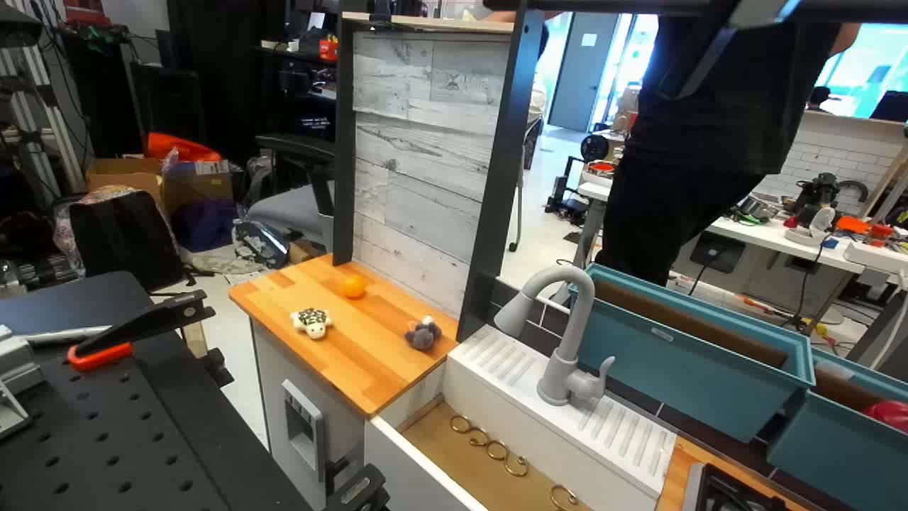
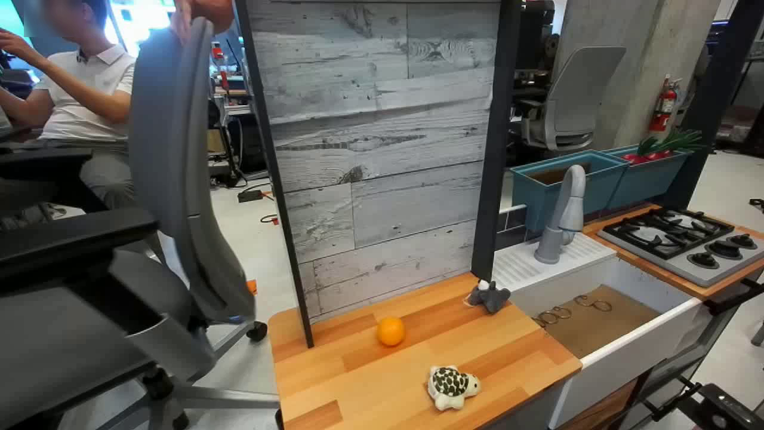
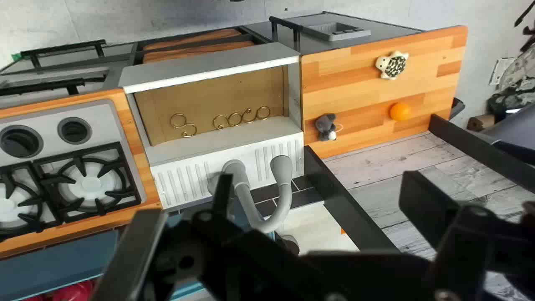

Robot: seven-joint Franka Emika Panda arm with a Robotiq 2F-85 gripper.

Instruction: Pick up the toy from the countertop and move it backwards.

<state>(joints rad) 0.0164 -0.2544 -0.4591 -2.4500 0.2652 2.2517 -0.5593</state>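
We have the black two-fingered gripper (image 3: 316, 187) spread wide and holding nothing, well apart from the grey curved faucet (image 3: 285, 195). Off to one side of the faucet, on the light orange-brown wooden countertop (image 3: 347, 88), lies the small dark grey, soft-looking toy (image 3: 324, 126), nearer the faucet than the round orange ball (image 3: 400, 111) and the cream turtle figure (image 3: 393, 65) with dark spots. We judge the reach to be in hand, the grasp not yet made; next we need the gripper brought over the toy, lowered to straddle it, then closed
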